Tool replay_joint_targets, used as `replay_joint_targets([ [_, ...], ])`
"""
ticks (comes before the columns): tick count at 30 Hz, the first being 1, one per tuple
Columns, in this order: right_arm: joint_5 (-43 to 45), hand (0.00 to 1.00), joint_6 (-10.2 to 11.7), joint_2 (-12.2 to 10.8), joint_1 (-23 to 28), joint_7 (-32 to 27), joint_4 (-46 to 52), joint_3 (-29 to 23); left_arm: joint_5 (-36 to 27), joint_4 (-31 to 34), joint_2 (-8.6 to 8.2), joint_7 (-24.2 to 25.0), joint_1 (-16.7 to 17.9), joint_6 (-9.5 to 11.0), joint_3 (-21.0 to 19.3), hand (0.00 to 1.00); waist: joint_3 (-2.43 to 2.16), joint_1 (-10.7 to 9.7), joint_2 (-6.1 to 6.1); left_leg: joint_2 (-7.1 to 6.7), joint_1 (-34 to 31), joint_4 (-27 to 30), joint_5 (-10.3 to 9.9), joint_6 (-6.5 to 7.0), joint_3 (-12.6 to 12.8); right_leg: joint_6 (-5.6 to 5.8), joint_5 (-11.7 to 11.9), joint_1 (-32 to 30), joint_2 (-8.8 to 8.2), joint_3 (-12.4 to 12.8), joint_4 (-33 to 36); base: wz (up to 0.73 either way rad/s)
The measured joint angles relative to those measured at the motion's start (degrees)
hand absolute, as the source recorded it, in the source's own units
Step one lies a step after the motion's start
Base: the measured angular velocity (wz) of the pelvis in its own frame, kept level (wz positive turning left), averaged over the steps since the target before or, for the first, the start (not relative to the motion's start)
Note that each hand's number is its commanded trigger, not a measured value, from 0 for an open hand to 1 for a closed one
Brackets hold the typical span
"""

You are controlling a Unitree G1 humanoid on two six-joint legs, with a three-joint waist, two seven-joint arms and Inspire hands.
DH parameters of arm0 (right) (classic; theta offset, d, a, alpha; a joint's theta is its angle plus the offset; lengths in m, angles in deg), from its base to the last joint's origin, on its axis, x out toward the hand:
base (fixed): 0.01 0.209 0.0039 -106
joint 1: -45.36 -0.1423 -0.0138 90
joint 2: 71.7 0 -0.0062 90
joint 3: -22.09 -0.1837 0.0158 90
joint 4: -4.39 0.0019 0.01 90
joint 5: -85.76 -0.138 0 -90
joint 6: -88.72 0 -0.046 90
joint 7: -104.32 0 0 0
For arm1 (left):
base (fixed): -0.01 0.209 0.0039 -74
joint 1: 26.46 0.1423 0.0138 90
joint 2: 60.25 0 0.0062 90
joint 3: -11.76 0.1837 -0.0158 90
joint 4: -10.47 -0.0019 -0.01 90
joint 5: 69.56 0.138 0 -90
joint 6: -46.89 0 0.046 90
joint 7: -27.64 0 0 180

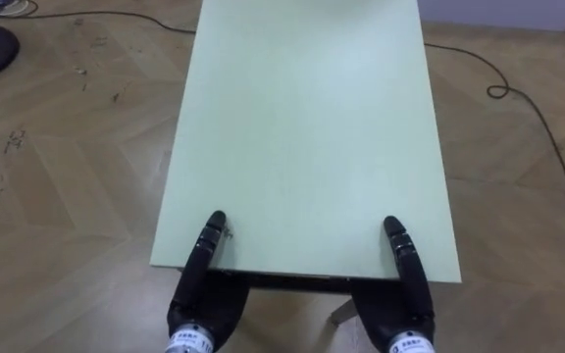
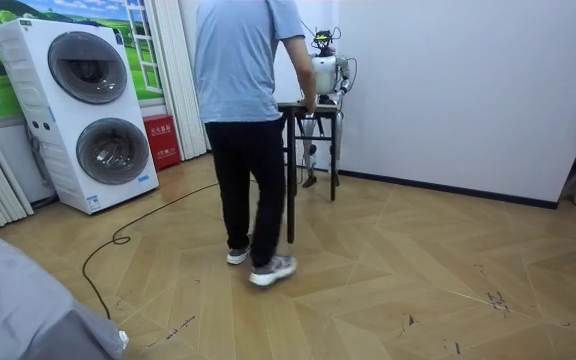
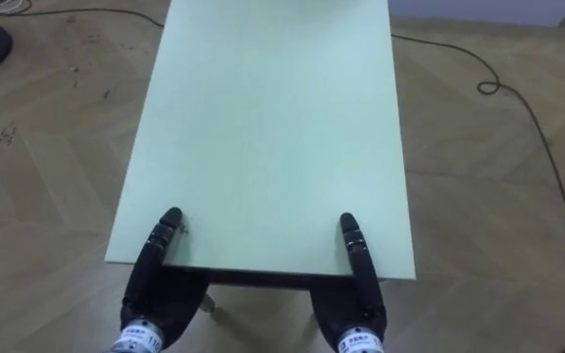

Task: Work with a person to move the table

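A pale green rectangular table (image 1: 302, 127) is stretching away from the robot over a herringbone wood floor, its short near edge lying just below the robot's head. The left hand (image 1: 202, 299) and right hand (image 1: 407, 294) are reaching that edge near its two corners. Each is laying a dark part flat on top and tucking the rest under the board, so whether either hand is clamping cannot be told. The top is looking stiff, smooth and somewhat slippery, and the table is probably moderately heavy and awkward rather than fragile. It is best taken at the short ends near the corners, as it is being held here. The room view is adding what the eye views are missing: a person (image 2: 243, 100) is standing mid-step at the table's far end with a hand on it, and slim dark legs are carrying the top. The robot is facing the person beside a white wall, with stacked washing machines (image 2: 88, 110) standing at the room view's left.
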Motion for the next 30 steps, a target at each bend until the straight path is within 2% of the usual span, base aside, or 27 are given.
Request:
replay_joint_targets([
  [5,-0.01,1.0,0.13,0.56,-0.02,0.0,0.0,0.27,-0.02,0.06,0.02,0.16,0.21,0.05,-0.09,1.0,0.05,1.12,-0.06,-0.06,0.0,-0.2,-0.04,-0.06,-0.41,0.0,0.0,0.01,-0.04,-0.13,-0.03,0.01],
  [10,0.07,1.0,-0.33,0.92,-0.01,-0.61,-0.01,0.33,-1.5,0.05,0.54,-0.42,0.55,-0.19,0.16,1.0,0.15,0.86,0.05,-0.31,-0.42,-0.17,-0.07,-0.11,-2.43,0.02,0.01,1.03,-0.86,-2.49,-0.59,0.23],
  [14,0.24,1.0,-0.27,0.96,-0.04,-0.61,0.0,0.27,-1.88,0.05,0.69,-0.51,0.86,0.15,0.76,1.0,0.33,1.44,0.36,-0.6,-1.41,0.25,-0.06,-0.05,-3.92,0.06,-0.01,1.04,-1.57,-4.11,-0.46,0.24],
  [15,0.36,1.0,-0.19,1.08,-0.09,-0.61,0.07,0.26,-1.95,0.17,0.7,-0.51,0.87,0.15,0.76,1.0,0.34,1.42,0.41,-1.07,-2.23,0.45,-0.04,0.03,-5.15,0.23,-0.15,0.66,-2.0,-4.78,0.11,0.32],
  [17,0.36,1.0,-0.02,1.46,-0.1,-1.21,1.2,0.44,-1.88,0.56,0.66,-0.56,0.84,0.34,0.86,1.0,0.45,1.59,0.6,-1.54,-3.19,1.38,-0.04,0.27,-6.03,0.42,-0.73,-0.32,-3.03,-5.66,1.96,0.34],
  [20,0.46,1.0,0.38,1.94,-0.08,-2.05,1.43,0.89,-1.83,-0.02,0.07,-0.86,0.89,0.49,1.02,1.0,0.77,1.08,1.08,-3.08,-3.56,2.21,-0.43,1.11,-8.3,1.89,-2.59,-1.31,-5.8,-6.49,7.95,0.46],
  [22,0.46,1.0,0.28,2.04,0.02,-2.51,1.27,0.74,-2.09,-0.27,0.08,-1.31,0.9,0.4,1.08,1.0,0.96,-0.11,1.19,-4.52,-3.56,2.82,-0.57,1.82,-10.42,2.49,-3.08,-2.81,-8.3,-6.04,14.04,0.6],
  [24,0.47,1.0,0.16,1.97,0.28,-2.55,1.27,0.59,-2.21,-0.3,0.15,-1.38,0.91,0.39,1.29,1.0,1.06,-0.86,1.06,-5.56,-3.98,3.24,-0.38,2.49,-12.31,2.97,-3.39,-2.79,-9.35,-4.96,15.32,0.63],
  [25,0.47,1.0,0.08,1.98,0.27,-2.54,1.43,0.38,-2.21,-0.28,0.11,-1.37,0.75,0.4,1.38,1.0,1.08,-1.33,1.0,-6.11,-4.8,3.52,-0.03,3.0,-13.57,3.39,-3.65,-2.72,-9.39,-2.87,14.65,0.67],
  [26,0.48,1.0,0.07,2.06,0.22,-2.49,1.53,0.31,-2.21,-0.28,0.08,-1.37,0.56,0.4,1.45,1.0,1.08,-1.68,1.03,-6.45,-5.34,3.95,0.1,3.23,-14.52,3.7,-3.84,-2.48,-9.4,-1.92,14.04,0.79],
  [27,0.49,1.0,0.14,2.11,0.16,-2.45,1.56,0.3,-2.2,-0.29,0.1,-1.38,0.38,0.4,1.52,1.0,1.08,-2.22,1.01,-7.29,-6.22,4.9,0.24,3.52,-16.05,4.61,-4.43,-1.41,-9.42,-0.3,12.48,0.81],
  [28,0.5,1.0,0.26,2.1,0.17,-2.45,1.54,0.22,-2.17,-0.3,0.13,-1.39,0.36,0.43,1.54,1.0,1.11,-2.88,0.97,-7.54,-6.57,5.45,0.27,3.69,-16.79,5.01,-4.67,0.04,-9.17,0.46,10.26,0.76],
  [30,0.6,1.0,0.32,2.25,0.12,-2.45,1.49,0.18,-2.19,-0.26,0.48,-1.37,0.36,0.48,1.58,1.0,1.11,-2.8,0.99,-7.62,-7.43,5.97,0.32,3.78,-18.23,5.59,-4.41,2.19,-8.51,0.37,6.3,0.49],
])
